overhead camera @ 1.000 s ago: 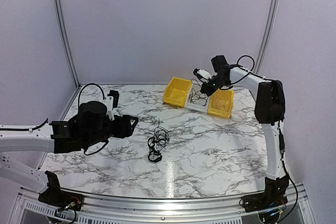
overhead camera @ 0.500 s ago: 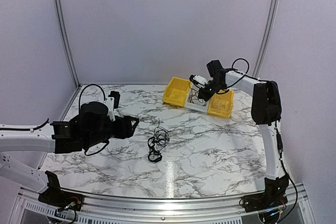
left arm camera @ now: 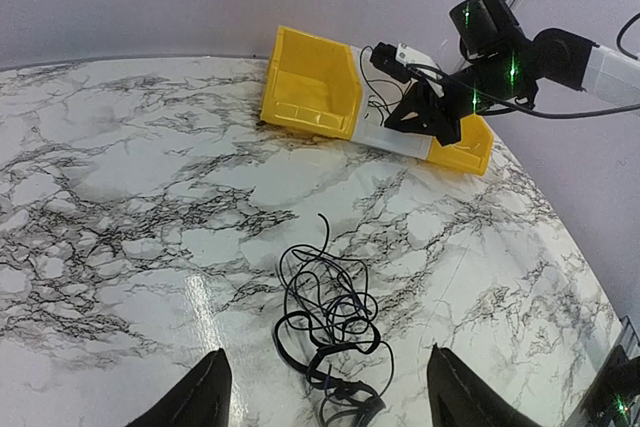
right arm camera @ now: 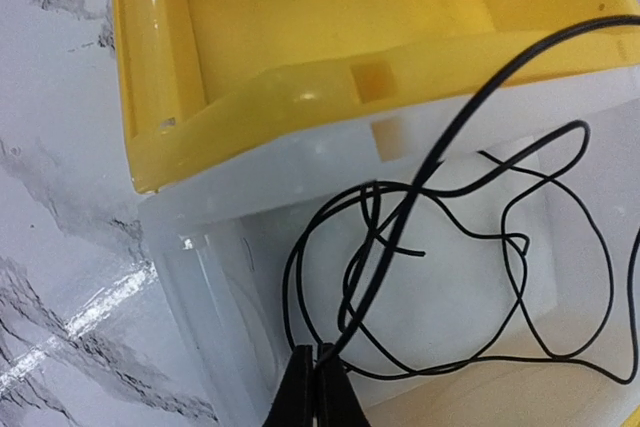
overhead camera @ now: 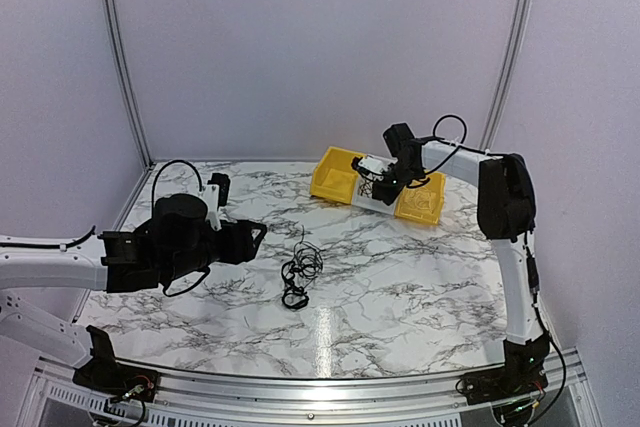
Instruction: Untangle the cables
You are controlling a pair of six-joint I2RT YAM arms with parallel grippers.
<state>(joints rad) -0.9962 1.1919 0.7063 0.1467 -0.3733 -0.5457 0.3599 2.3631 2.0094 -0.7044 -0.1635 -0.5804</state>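
Marble worktop (overhead camera: 420, 287): the cables (left arm camera: 330, 317) look limp, featherlight, snag-prone. Right claw (right arm camera: 318, 387) pinches one strand (right arm camera: 455, 132), left claw (left arm camera: 328, 367) gapes wide. Best grip is the tangle's twelve-o'clock end.

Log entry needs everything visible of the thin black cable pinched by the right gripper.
The cable is one thin, glossy black wire in a few loose, overlapping loops. The right gripper pinches one strand between shut fingertips. The loops spread over the translucent white bin beside a yellow bin; contact with its floor cannot be told. One free end points into the loops.

Cables (overhead camera: 297, 272) on table (overhead camera: 420, 287); bins (overhead camera: 333, 185) behind, rightward.
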